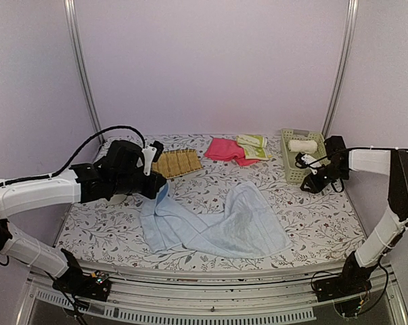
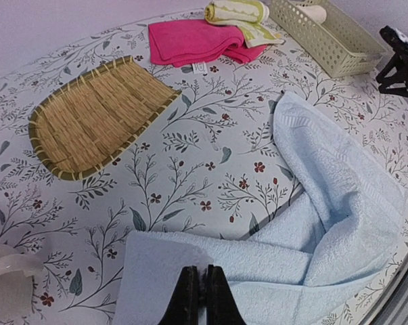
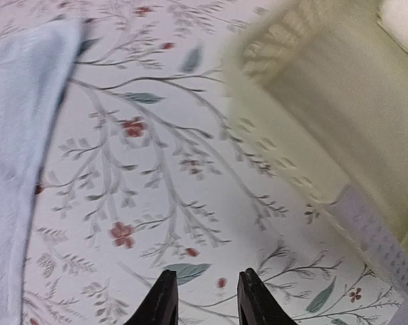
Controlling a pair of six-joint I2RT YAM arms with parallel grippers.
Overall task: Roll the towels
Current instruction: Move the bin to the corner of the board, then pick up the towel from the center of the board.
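A light blue towel [image 1: 217, 227] lies rumpled across the middle of the floral table. My left gripper [image 2: 204, 274] is shut on its far-left corner, and a bit of cloth is pinched between the fingers [image 1: 160, 184]. A pink towel [image 1: 224, 150] and a folded pale yellow-green towel [image 1: 253, 145] lie at the back. A rolled cream-white towel [image 1: 302, 145] rests in the basket. My right gripper [image 3: 206, 281] hovers open over bare table beside the basket, nothing between its fingers. The blue towel's edge [image 3: 21, 135] shows at the left of the right wrist view.
A tan woven mat [image 1: 176, 162] lies at the back left. The pale green lattice basket [image 1: 293, 168] stands at the back right, its wall [image 3: 325, 101] close to my right gripper. Metal frame posts rise behind the table.
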